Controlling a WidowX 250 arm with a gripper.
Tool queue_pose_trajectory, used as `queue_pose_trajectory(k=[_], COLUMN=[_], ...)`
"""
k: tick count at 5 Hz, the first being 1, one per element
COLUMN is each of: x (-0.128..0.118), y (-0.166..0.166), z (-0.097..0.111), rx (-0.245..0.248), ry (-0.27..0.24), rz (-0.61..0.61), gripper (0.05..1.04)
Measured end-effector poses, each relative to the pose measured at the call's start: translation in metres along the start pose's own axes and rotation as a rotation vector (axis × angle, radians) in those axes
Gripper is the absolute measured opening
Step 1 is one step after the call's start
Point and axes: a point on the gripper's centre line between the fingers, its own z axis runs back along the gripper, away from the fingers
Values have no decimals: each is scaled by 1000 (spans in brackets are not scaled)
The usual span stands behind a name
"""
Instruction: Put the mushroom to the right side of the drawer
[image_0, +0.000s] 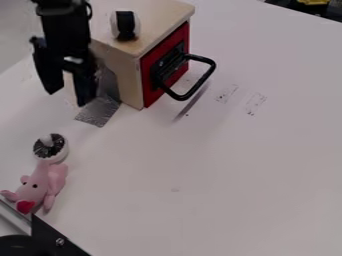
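My gripper (66, 95) hangs at the upper left, beside the left side of the wooden drawer box, its two fingers spread with nothing seen between them. The drawer (165, 63) has a red front and a black loop handle that sticks out to the right. On the white table at the left lies the mushroom (51, 147), a small round white piece with dark gills and a pale stem facing up. It is below the gripper in the view, apart from it.
A pink plush toy (43, 184) lies against the mushroom's lower side. A black and white round object (125, 25) stands on the box top. Silver tape (99, 111) runs from the box onto the table (220, 175). A black bracket (50, 237) is at the lower left.
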Motion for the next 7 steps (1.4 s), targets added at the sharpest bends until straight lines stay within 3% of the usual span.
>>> queue_pose_trajectory(k=[1, 3, 4, 5, 7], x=[-18, -52, -51, -50, -42], y=[-5, -11, -3, 1, 9], z=[-22, -31, -37, -51, -55], rx=[-8, 36, 77, 73, 79], ry=[33, 3, 9, 50, 68], rz=[-67, -116, -105, -79, -50], gripper=[1001, 1001, 1000, 952, 756])
